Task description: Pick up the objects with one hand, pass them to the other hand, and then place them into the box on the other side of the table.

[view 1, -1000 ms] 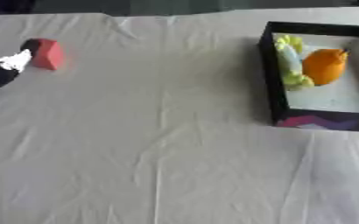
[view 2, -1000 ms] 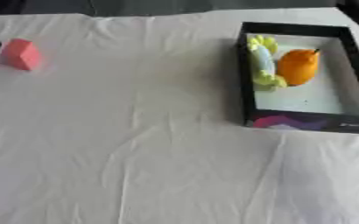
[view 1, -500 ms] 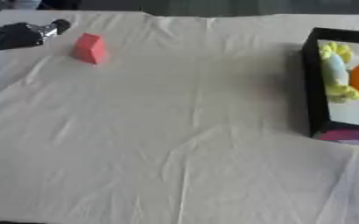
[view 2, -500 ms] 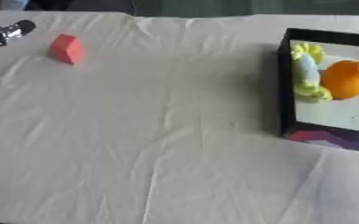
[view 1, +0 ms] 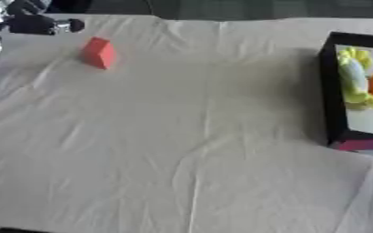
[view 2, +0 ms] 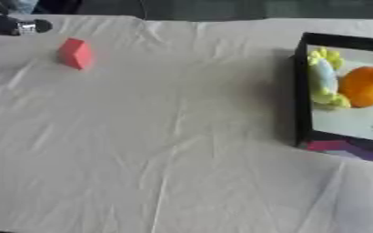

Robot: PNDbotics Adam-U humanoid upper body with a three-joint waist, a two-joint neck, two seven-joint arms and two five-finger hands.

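Observation:
A small red block [view 1: 99, 53] stands on the pale tablecloth at the far left. My left hand [view 1: 32, 23], black with a silver band behind its tip, hovers just beyond and to the left of the block, apart from it. At the right edge sits a black-walled box [view 2: 301, 91] with a white floor. Inside it lie an orange fruit [view 2: 365, 86] and a yellow-green object [view 2: 323, 78] against the left wall. My right hand shows in neither view.
A creased beige cloth [view 1: 189, 136] covers the table from the block to the box. The table's far edge [view 2: 205, 19] runs along the top, dark beyond it. A purple patch [view 2: 333, 146] marks the box's near wall.
The camera has swung left, so the box slid toward the right edge. My left hand has moved from beside the block to farther back, behind it.

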